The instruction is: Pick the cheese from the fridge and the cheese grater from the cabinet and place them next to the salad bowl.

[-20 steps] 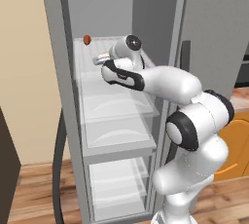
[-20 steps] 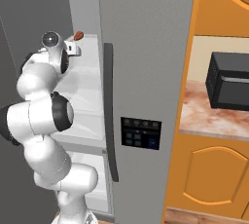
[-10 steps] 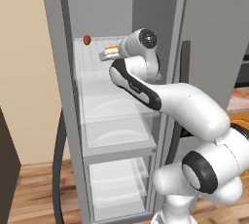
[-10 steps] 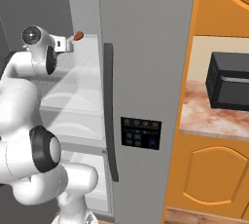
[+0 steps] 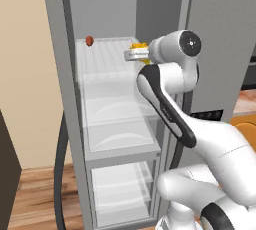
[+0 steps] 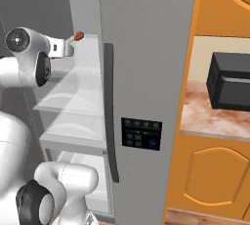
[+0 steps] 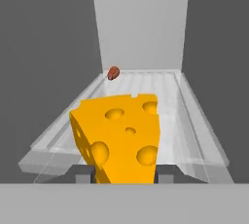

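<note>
The cheese (image 7: 119, 138), a yellow-orange wedge with holes, sits between my fingertips (image 7: 83, 173) in the hand view, with my gripper (image 7: 125, 174) shut on it. It is held above the clear top shelf (image 7: 194, 135) of the fridge (image 5: 55, 99). From the left base view my gripper (image 5: 134, 54) is at the right front of that shelf, and a yellow bit of the cheese (image 5: 140, 47) shows at it. From the right base view my gripper (image 6: 68, 49) points into the fridge. The cheese grater and the salad bowl are out of view.
A small reddish-brown round item (image 5: 89, 40) lies at the back left of the top shelf. The grey fridge door (image 6: 146, 72) just right of my arm is shut. Beyond it are a black microwave (image 6: 229, 82) on a counter and orange cupboard doors (image 6: 215, 170).
My hand has drawn back to the right, from the shelf's left part toward its right front, with the cheese still in it. The reddish item has stayed put.
</note>
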Controlling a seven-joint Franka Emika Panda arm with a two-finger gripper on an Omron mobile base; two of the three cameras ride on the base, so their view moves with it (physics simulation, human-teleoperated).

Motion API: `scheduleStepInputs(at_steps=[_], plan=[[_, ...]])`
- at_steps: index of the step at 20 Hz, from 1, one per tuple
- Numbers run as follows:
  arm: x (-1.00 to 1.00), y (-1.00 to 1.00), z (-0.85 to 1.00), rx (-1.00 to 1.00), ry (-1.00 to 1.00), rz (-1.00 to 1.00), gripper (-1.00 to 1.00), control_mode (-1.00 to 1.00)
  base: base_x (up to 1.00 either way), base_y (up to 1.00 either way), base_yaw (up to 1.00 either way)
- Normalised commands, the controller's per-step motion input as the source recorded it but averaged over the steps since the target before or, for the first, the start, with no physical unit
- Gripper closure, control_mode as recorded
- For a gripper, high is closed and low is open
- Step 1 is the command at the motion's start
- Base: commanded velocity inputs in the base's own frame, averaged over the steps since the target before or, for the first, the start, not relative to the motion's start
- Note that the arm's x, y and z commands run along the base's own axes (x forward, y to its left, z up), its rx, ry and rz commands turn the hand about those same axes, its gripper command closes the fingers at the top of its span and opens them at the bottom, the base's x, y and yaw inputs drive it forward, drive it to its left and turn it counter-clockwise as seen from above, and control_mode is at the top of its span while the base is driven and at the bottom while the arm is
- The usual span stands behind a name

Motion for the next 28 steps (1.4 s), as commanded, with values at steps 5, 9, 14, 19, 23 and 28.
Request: scheduleStepInputs(at_steps=[5,9,14,19,23,28], plan=[[-1.0,-0.3,0.19,0.0,-0.04,-0.08,1.0,-1.0,0.0,0.0,0.0],[-0.93,-0.11,0.24,0.0,0.0,-0.08,1.0,-1.0,0.0,0.0,0.0],[-0.53,0.0,0.38,0.02,0.08,-0.01,1.0,-1.0,0.0,0.0,0.0],[-0.38,-0.03,0.12,0.07,0.25,0.0,1.0,-1.0,0.0,0.0,0.0],[-0.18,0.0,-0.02,-0.04,0.16,0.0,1.0,-1.0,0.0,0.0,0.0],[-0.19,-0.08,-0.21,-0.08,-0.05,-0.01,1.0,-1.0,0.0,0.0,0.0]])
